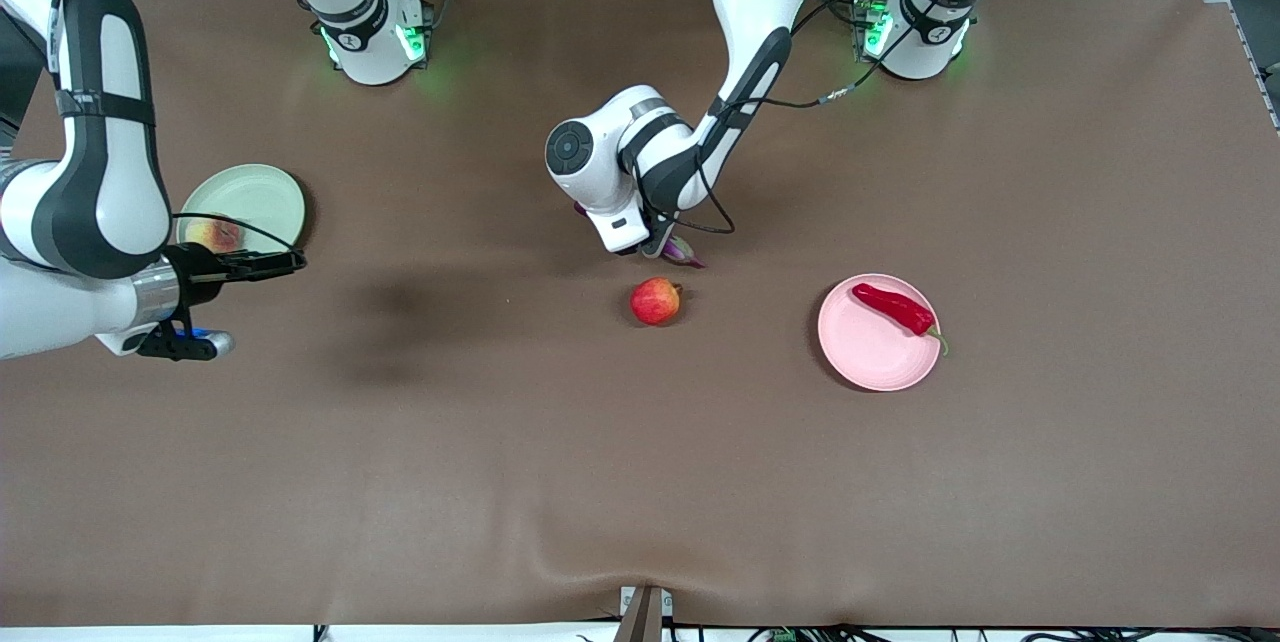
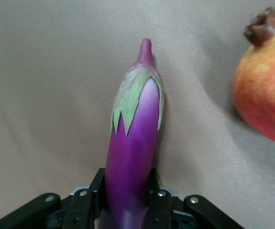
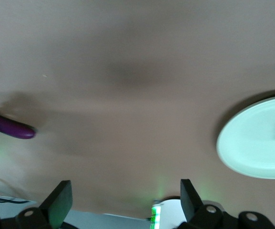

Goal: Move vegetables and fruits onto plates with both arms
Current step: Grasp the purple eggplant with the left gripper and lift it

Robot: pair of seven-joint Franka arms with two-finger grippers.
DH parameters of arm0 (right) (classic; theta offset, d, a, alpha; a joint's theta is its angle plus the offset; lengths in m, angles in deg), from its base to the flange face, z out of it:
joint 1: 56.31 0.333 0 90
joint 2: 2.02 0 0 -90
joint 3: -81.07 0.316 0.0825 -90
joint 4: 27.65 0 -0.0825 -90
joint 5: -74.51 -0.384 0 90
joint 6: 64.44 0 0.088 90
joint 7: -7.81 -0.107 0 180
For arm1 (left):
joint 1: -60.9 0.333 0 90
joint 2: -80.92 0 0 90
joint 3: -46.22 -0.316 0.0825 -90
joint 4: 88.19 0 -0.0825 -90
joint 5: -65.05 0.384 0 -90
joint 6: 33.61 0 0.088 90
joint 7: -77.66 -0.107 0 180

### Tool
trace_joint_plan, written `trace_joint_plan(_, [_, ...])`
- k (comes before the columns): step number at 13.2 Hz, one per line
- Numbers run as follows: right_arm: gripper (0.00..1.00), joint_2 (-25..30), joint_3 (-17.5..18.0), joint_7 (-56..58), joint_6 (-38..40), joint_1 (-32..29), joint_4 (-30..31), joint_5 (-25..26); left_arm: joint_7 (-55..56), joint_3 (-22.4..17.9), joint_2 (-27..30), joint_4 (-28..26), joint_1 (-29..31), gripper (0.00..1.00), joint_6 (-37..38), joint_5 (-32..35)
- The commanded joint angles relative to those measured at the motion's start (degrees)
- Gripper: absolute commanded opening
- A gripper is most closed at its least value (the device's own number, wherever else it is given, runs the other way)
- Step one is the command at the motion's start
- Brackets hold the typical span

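Note:
My left gripper [image 1: 662, 244] is shut on the purple eggplant [image 1: 686, 253], low over the middle of the table. In the left wrist view the eggplant [image 2: 133, 138] sticks out between the black fingers [image 2: 86, 202], stem end forward. The red pomegranate [image 1: 655, 301] lies on the table just nearer the front camera and shows in the left wrist view [image 2: 266, 95]. The red chili [image 1: 896, 308] lies on the pink plate [image 1: 868, 354]. The peach [image 1: 213, 234] lies on the green plate [image 1: 250, 197]. My right gripper [image 1: 268, 264] is open and empty, in the air by the green plate's rim.
The right wrist view shows the green plate [image 3: 254, 143] and, far off, the eggplant's end [image 3: 13, 128]. The brown table cloth [image 1: 640, 482] is smooth at the front edge. The right arm's big forearm [image 1: 90, 212] hangs over the table's end beside the green plate.

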Motion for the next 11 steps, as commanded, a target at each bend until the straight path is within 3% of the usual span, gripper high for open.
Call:
trace_joint_plan(1, [1.00, -0.19, -0.37, -7.19, 1.49, 1.27, -1.17, -3.26, -2.40, -0.83, 3.72, 0.28, 0.18, 0.00, 2.58, 1.44])
trace_joint_plan(4, [1.00, -0.19, -0.37, -13.96, 1.40, 3.91, -1.17, -6.51, -6.53, -0.65, 12.14, 0.02, 2.98, 0.00, 9.15, 0.83])
trace_joint_plan(7, [1.00, -0.36, -0.37, -24.49, 0.44, 8.29, -1.09, -13.36, -13.63, -0.65, 18.57, 0.10, 7.98, 0.00, 14.26, 0.73])
trace_joint_plan(9, [1.00, -0.63, -0.37, -31.79, -4.72, 12.25, -0.12, -17.50, -19.61, -0.74, 20.34, 0.10, 12.28, 0.00, 16.20, 1.43])
trace_joint_plan(11, [1.00, -0.80, -0.37, -41.27, -12.27, 18.74, 0.58, -17.78, -25.32, -0.83, 20.61, -0.25, 17.47, 0.00, 18.22, 1.61])
